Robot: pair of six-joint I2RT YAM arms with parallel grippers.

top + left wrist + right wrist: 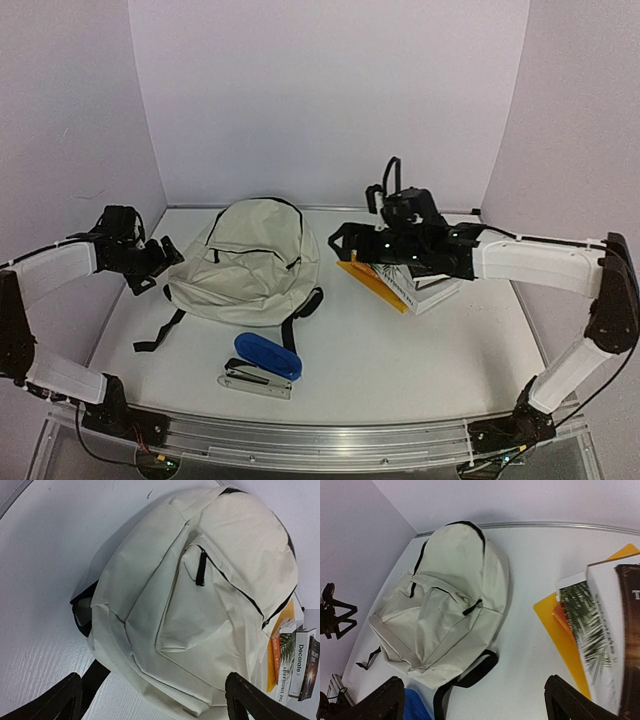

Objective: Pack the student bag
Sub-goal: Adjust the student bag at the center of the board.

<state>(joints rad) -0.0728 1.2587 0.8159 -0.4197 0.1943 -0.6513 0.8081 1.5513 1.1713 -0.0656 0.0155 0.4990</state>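
The cream student bag (252,258) lies flat and zipped shut on the white table, black straps at its near end; it also shows in the left wrist view (200,610) and the right wrist view (440,610). My left gripper (165,262) is open and empty, just left of the bag's near corner. My right gripper (345,240) is open and empty, held above the table between the bag and a stack of books (425,285) on a yellow folder (372,284). A grey-and-black stapler and a blue case lie in front of the bag.
Purple walls close in the table on the left, back and right. A metal rail (300,440) runs along the near edge. The books also show in the left wrist view (300,665) and the right wrist view (610,625).
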